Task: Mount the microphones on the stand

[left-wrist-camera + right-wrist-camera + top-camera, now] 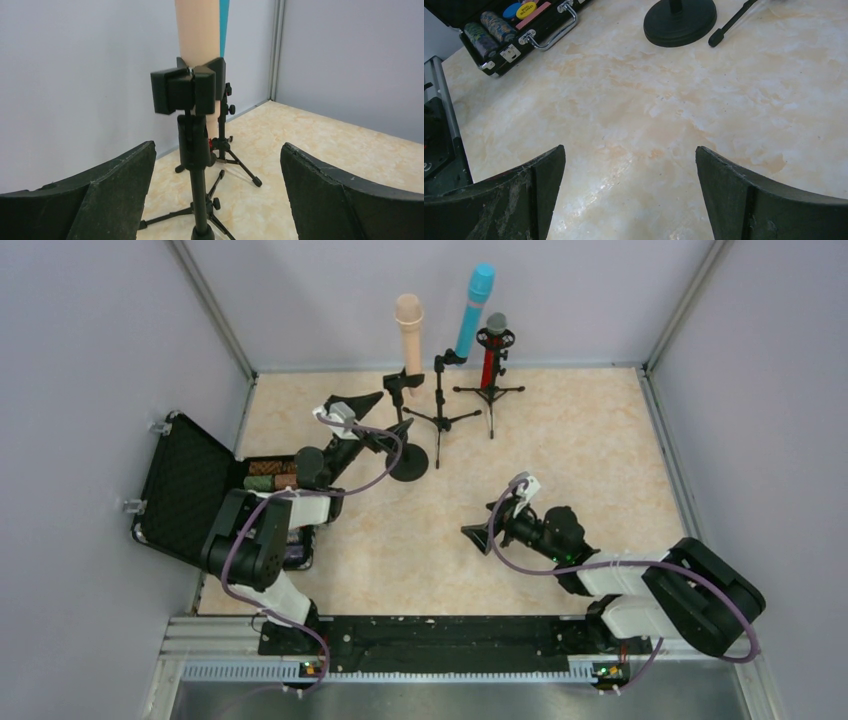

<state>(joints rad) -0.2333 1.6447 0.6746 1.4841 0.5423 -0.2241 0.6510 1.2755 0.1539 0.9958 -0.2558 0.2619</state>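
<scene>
Three microphones stand upright in black stands at the back of the table. The peach-pink microphone [409, 332] sits in the clamp [187, 90] of a round-base stand [408, 462]. The cyan-blue microphone [475, 308] is on a tripod stand [441, 412]. The red microphone [491, 358] with a grey head is on another tripod stand [490, 395]. My left gripper [378, 422] is open and empty, its jaws just short of the pink microphone's stand pole [201, 190] without touching it. My right gripper [480, 527] is open and empty above bare table.
An open black case [185, 490] with poker chips lies at the left edge; it also shows in the right wrist view [529, 27]. The round stand base [680, 21] and a tripod leg [729, 24] lie ahead of my right gripper [630, 149]. Grey walls close in the table.
</scene>
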